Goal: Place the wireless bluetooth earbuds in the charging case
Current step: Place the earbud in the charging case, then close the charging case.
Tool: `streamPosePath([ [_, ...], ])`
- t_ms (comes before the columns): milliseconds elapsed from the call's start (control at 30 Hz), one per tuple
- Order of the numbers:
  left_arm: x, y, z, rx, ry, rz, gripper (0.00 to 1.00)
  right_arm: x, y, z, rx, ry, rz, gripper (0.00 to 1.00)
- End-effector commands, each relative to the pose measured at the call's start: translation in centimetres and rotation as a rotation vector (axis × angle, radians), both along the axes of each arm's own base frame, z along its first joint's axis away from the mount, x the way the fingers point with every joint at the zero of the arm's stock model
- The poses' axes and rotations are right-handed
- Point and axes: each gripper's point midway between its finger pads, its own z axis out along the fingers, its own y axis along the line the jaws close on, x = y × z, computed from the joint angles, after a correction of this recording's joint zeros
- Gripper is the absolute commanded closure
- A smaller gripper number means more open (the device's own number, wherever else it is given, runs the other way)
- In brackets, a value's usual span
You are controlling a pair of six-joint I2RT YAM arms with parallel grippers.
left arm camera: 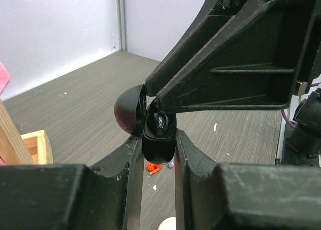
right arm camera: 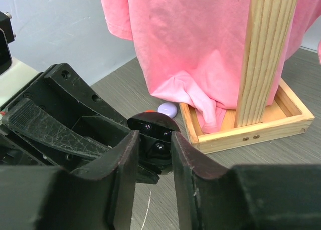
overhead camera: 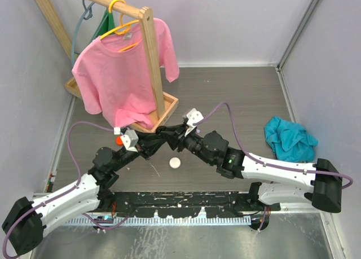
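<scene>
My left gripper is shut on the base of a black charging case, whose round lid stands open to the left. My right gripper reaches into the open case from above and is opening to release a black earbud, also visible in the left wrist view. Both grippers meet above the table centre, the left gripper and the right gripper. An orange-red earbud and a purple earbud lie on the table under the case.
A white round case lies near the front, an orange one by the left wrist, a purple one beside the wooden rack base. A pink shirt hangs on the rack. A teal cloth lies right.
</scene>
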Motion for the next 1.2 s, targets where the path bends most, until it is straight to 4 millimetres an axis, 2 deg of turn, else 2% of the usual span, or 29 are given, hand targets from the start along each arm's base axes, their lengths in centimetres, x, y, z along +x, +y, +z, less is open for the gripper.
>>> streamPosePath([
  [0,-0.2,0.3,3.9,-0.088,-0.086,0.006,1.0,-0.7,-0.4,2.0,0.05,-0.033,0.019,0.59],
  [267,-0.4,0.0,2.3,-0.048,-0.062,-0.014,1.0,-1.5,-1.8,3.8,-0.039,-0.084,0.048,0.37],
  [467,-1.6,-0.7,1.0,0.03,-0.05,-0.091,1.0,-2.5,-2.0,3.6,-0.137,-0.082,0.166,0.26],
  [600,-2.7,-1.4,1.0,0.07,-0.056,-0.169,1.0,-2.5,-2.5,3.5,-0.159,-0.057,0.271,0.22],
  [767,-3.7,-2.2,0.8,0.107,-0.059,-0.245,1.0,-3.6,-2.9,3.0,-0.177,-0.023,0.446,0.19],
  [900,-4.4,-2.7,1.0,0.118,-0.063,-0.301,1.0,-3.5,-2.9,2.0,-0.196,0.009,0.511,0.17],
  [1167,-4.1,-3.2,1.0,0.127,-0.043,-0.311,1.0,-4.3,-2.2,0.1,-0.219,0.066,0.636,0.17],
])
